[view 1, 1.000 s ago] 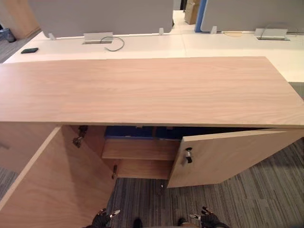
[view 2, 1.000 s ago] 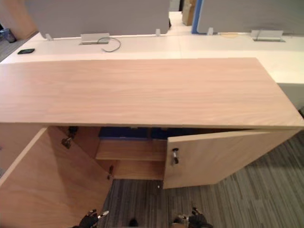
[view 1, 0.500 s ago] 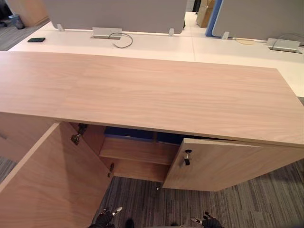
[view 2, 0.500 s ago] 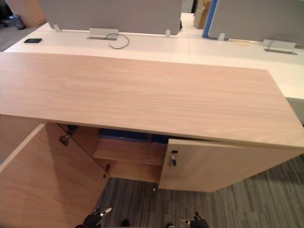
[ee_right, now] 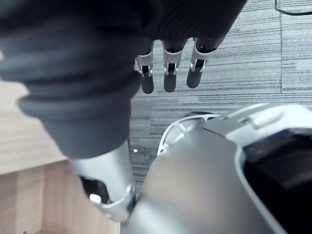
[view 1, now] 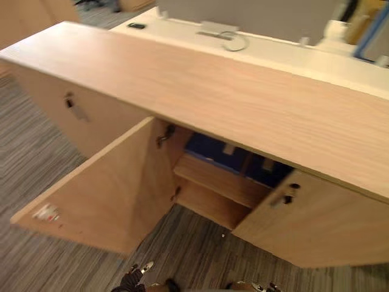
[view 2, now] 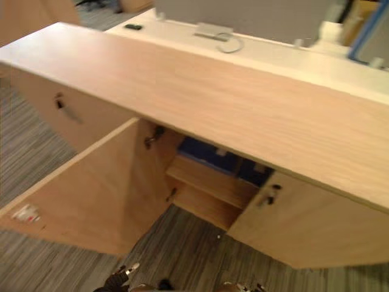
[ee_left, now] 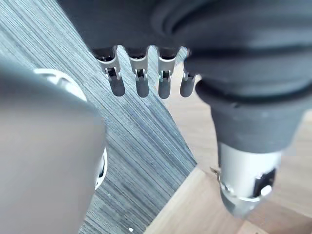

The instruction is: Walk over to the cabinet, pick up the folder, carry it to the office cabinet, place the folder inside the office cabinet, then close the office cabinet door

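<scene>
Our left hand hung low with its fingers straight and relaxed, grasping nothing. Our right hand was just as slack and just as empty. Below both lay only the striped carpet.

Past the hands stood the office cabinet. Its left door was swung wide toward us, and its right door, with a key in the lock, stood shut. On the upper shelf inside we saw a dark blue shape that we took for the folder. It lay well back under the top. We judged the placing done and the door closing left to do.

The risks lay in that closing. The left door's free edge sat far out to our left, so a push from a low, open hand might slide off the panel. A push landing near the hinge might barely move it. We could not tell whether the folder reached past the shelf's front, and if it did, the door would stop against it. The two doors might also meet edge to edge.
</scene>
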Motion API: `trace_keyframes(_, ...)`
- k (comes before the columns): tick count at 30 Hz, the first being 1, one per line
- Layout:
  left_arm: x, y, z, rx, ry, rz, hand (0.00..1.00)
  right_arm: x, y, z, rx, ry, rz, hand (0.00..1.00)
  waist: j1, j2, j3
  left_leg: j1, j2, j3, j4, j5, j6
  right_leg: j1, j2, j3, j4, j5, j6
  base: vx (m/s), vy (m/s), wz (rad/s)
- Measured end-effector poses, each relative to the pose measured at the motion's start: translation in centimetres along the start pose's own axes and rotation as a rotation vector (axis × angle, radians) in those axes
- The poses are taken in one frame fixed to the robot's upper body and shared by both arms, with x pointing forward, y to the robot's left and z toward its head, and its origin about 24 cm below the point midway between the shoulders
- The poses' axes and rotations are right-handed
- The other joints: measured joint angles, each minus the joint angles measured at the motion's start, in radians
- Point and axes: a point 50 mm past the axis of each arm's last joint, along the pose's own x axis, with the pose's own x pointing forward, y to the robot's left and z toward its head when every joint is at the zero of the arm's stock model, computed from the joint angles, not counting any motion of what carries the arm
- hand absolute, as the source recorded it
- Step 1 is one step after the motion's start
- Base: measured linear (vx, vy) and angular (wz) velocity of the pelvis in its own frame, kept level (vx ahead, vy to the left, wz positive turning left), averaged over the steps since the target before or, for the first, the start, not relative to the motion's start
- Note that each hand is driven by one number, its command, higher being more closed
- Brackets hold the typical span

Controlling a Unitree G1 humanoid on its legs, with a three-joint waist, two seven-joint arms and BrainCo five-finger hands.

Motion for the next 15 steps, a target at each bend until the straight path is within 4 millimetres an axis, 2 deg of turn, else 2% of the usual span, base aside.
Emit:
trace_keyframes(3, -0.06, -0.45, -0.3, 0.031, 0.009, -0.025, 0.0, 0.01, -0.3, 0.08, 0.016, 0.0, -0.011, 0.0, 0.001, 0.013, 0.0, 0.049, -0.05, -0.056, -0.187, 0.108, 0.011, 0.01, 0.004, -0.051, -0.018, 0.013, 0.01, -0.01, 0.083, 0.64)
trace_keyframes(5, -0.02, -0.45, -0.07, 0.048, 0.001, -0.036, 0.0, 0.01, -0.08, 0.02, 0.017, 0.003, -0.007, 0.0, 0.005, 0.006, 0.004, 0.041, -0.05, -0.081, -0.19, 0.116, 0.012, 0.016, 0.005, -0.071, -0.019, 0.013, 0.009, -0.01, 0.0, 0.32)
trace_keyframes(15, -0.05, 0.0, -0.15, 0.067, 0.003, -0.028, 0.0, 0.09, 0.05, 0.43, -0.016, -0.005, 0.002, 0.0, 0.011, 0.009, 0.012, 0.051, -0.058, -0.143, -0.192, 0.133, 0.017, 0.063, 0.012, -0.122, -0.017, 0.012, 0.009, -0.04, -0.023, 0.19)
